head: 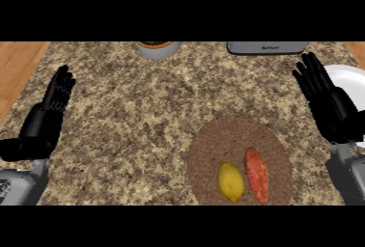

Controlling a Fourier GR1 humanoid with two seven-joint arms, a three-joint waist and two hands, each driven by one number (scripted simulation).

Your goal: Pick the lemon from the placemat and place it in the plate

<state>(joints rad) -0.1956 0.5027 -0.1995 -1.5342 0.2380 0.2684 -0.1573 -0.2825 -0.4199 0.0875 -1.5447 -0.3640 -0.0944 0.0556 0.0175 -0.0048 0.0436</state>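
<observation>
On woven round placemat [239, 144], oval lemon [230, 182]; both hands' fingers [61, 87] straight.

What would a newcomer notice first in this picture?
Probably the round brown placemat at lower right of the speckled counter, with a yellow lemon and an orange-red vegetable side by side on it. Then the open black right hand, partly covering a white plate.
</observation>
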